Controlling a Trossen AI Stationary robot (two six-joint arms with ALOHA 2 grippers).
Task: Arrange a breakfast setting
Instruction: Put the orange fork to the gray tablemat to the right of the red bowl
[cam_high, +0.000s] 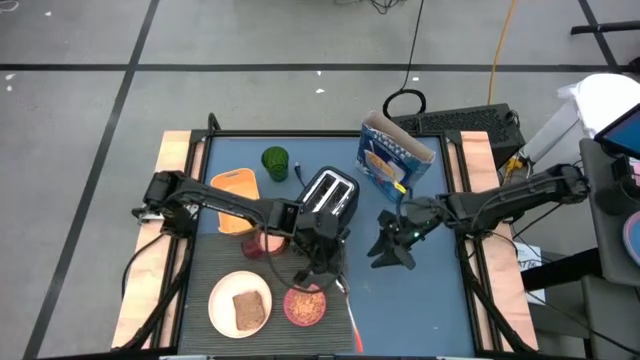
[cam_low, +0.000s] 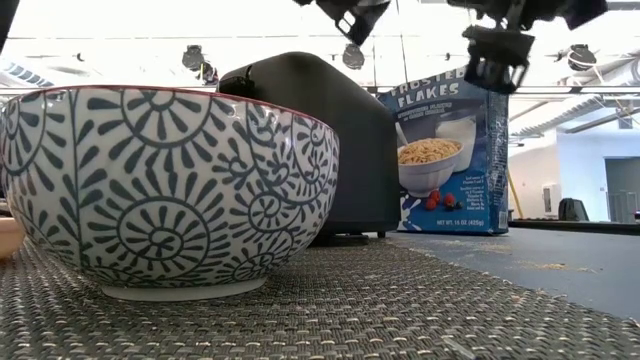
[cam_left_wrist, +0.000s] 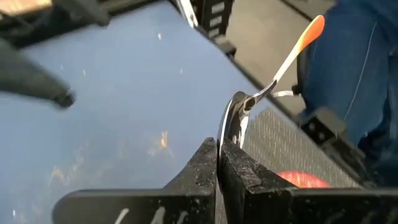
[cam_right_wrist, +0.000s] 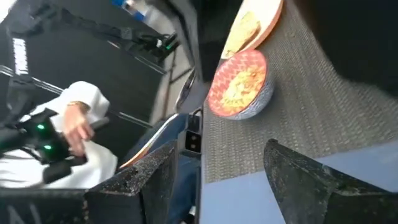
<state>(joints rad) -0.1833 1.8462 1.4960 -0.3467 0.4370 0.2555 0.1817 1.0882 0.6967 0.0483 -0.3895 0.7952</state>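
Blue-topped bench (cam_high: 430, 290) with wooden side rails sits in a lab with a grey floor, and most of the clutter is on its left half. On the woven grey placemat (cam_high: 290, 335) at the near edge there's a round cream plate (cam_high: 222, 300) carrying a brown toast slice (cam_high: 250, 310), and right beside it a smaller patterned bowl of reddish cereal (cam_high: 303, 306).

Left gripper (cam_left_wrist: 217, 163) is up above the bowl with its fingers clamped shut on the bowl end of the red-handled metal spoon (cam_left_wrist: 273, 78), handle sticking out toward the near edge. Right gripper (cam_high: 392, 248) hangs over bare blue bench just right of the silver-black toaster (cam_high: 328, 195), fingers parted and holding nothing.

What worries me: that pinch is on thin curved metal with a long handle hanging out, so the spoon could swivel or slip on the way down. It could also clip the bowl rim and scatter cereal. The toaster is close behind the left arm too.

Room-wise, there's a strip of mat right of the bowl, and the bench's right half is open. Cereal box (cam_high: 392, 157), orange square container (cam_high: 236, 190) and green cup (cam_high: 275, 161) sit at the back.
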